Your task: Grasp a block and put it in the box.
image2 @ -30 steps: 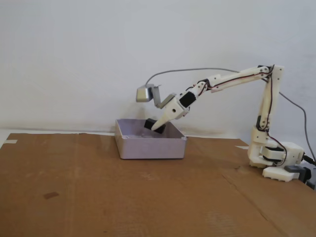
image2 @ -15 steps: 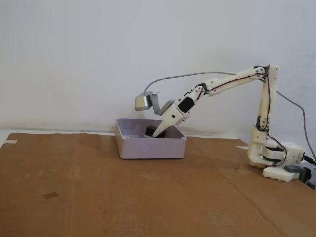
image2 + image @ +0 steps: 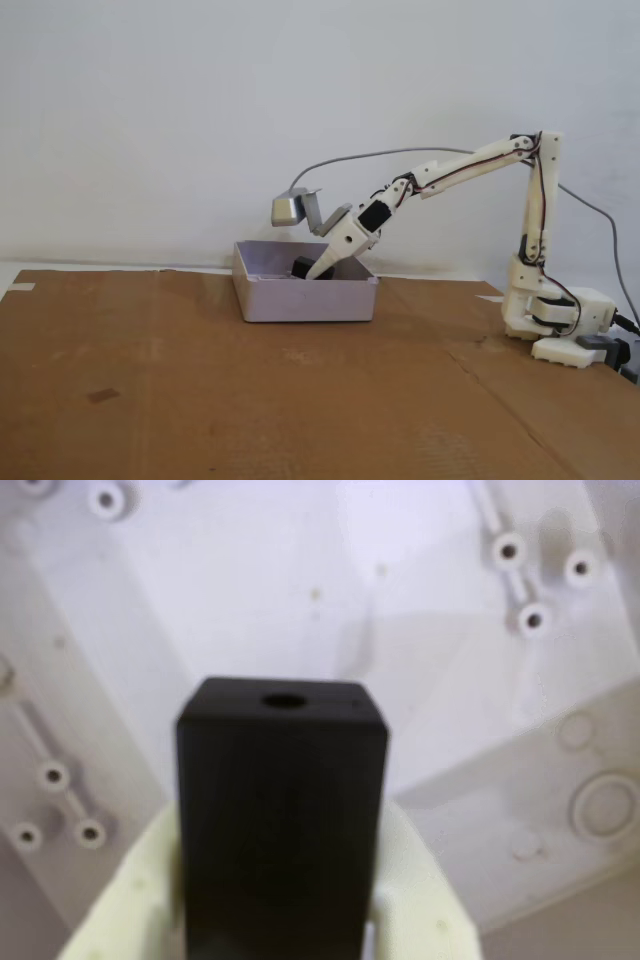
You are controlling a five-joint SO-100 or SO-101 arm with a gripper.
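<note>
Hand (image 3: 318, 272) reaches down into the box (image 3: 305, 298), tips below the rim in the fixed view. Fingers (image 3: 125, 905) closed on the block (image 3: 282, 820): in the wrist view the pale fingers flank it on both sides, and it stands out between them, end face with a small round hole turned toward the camera. Block (image 3: 303, 267) inside the box walls, only its top showing above the near wall. Cannot tell whether it touches the floor; the near wall hides the bottom in the fixed view, and the wrist view gives no clear gap.

Step in hand: placing, at the end of the lowering. Task looks nearly done; release remains.

Next move calls for: opening the fingers with the block over the floor, then lifting the hand straight up, clear of the rim. Arm (image 3: 470, 160) stretched far out over the bench (image 3: 150, 400).
</note>
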